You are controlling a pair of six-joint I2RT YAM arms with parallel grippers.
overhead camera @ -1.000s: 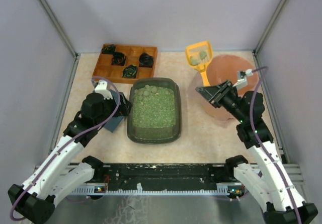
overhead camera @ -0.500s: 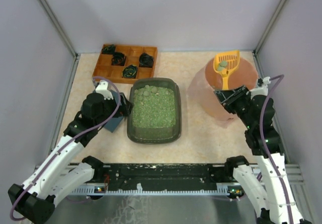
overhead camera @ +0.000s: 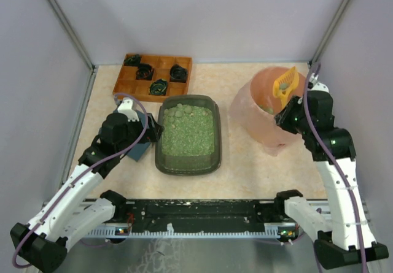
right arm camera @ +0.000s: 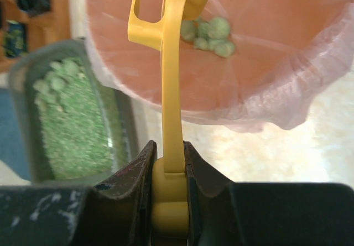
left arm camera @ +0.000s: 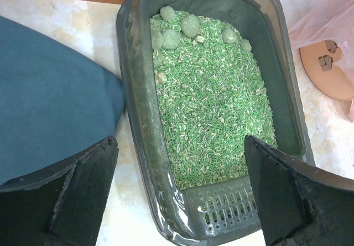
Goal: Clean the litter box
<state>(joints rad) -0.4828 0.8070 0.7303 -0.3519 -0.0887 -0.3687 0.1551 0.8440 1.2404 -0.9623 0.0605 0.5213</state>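
The litter box [overhead camera: 187, 169] sits mid-table in front of the 2 arm bases, its long axis running from the near edge toward the back wall. It is a dark grey-green tray with rounded corners and a raised rim [left arm camera: 133, 91], and the left wrist view shows a slotted grille at 1 short end. Green granular litter [left arm camera: 215, 113] fills it, with at least 6 rounded clumps [left arm camera: 177, 30] bunched at the far end.

Just beside the box's left rim is the left gripper [overhead camera: 150, 130], its jaws spread wide and holding nothing. Whether it touches the rim I cannot tell. A dark blue sheet [left arm camera: 50, 102] lies on that same side.

Well right of the box stands the pink bag-lined bin [overhead camera: 258, 126]. Above it the right gripper [right arm camera: 168, 157] is clamped on the handle of a yellow scoop [right arm camera: 172, 63], which is turned on edge over clumps lying inside the bin [right arm camera: 213, 33].

The left arm is nearer, but the scoop is in the right, so the next pass probably means swinging left, back toward the box's far end.

Behind the box's far-left corner is the wooden compartment tray [overhead camera: 161, 60].
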